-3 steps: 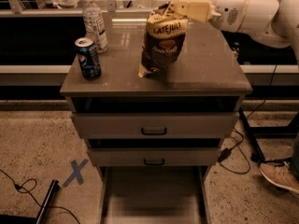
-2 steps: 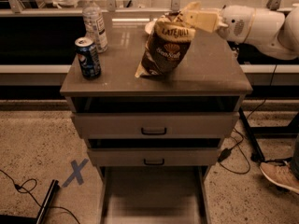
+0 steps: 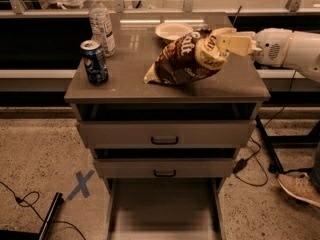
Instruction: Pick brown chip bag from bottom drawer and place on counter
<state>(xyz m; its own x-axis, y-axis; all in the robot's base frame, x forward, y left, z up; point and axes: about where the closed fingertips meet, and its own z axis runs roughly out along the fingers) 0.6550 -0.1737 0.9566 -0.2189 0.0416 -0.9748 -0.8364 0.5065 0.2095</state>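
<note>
The crinkly brown chip bag (image 3: 182, 59) lies tipped on its side on the glossy grey-brown counter (image 3: 135, 69), its pale yellow end raised toward the right. The cream-coloured gripper (image 3: 227, 40) sits against that end and clamps the bag. A blue soda can (image 3: 94, 61), a clear plastic bottle (image 3: 102, 23) and a shallow white bowl (image 3: 173, 31) share the slab. Below, the bottom drawer (image 3: 165, 214) stands pulled out, a flat tray.

brown chip bag (image 3: 181, 63), cream gripper (image 3: 226, 40) against it
</note>
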